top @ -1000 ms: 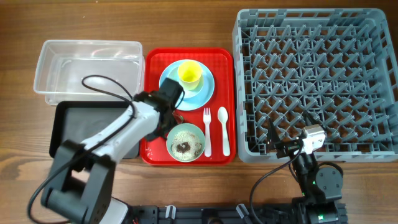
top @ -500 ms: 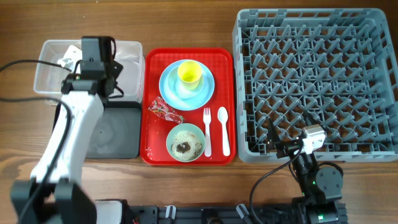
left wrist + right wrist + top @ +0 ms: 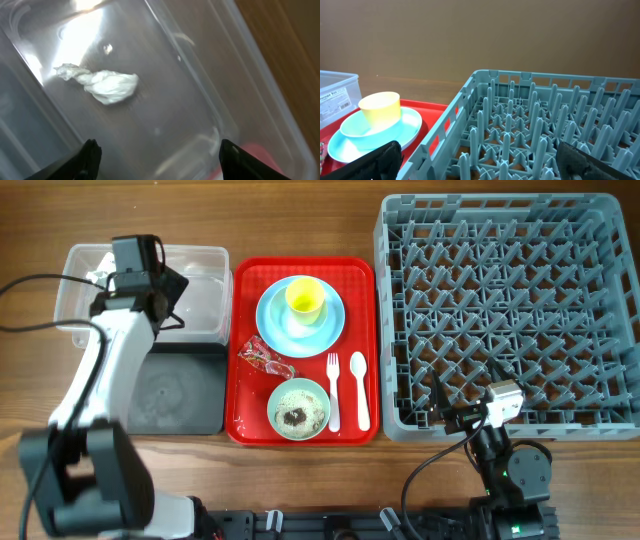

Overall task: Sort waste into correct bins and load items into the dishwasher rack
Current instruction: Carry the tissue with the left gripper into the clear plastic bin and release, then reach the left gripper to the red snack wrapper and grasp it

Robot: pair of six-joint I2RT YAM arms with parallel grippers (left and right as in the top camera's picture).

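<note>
Left wrist view: the left gripper (image 3: 160, 155) hangs spread open, holding nothing, over the clear tub (image 3: 200, 90); the tissue wad (image 3: 107, 85) lies on the tub floor, apart from both fingers

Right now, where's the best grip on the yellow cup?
Probably pinch the yellow cup by its wall at the rim, coming straight down from above, one finger inside and one outside. It stands upright, mouth open upward, on the blue plate, so the rim is exposed.
</note>
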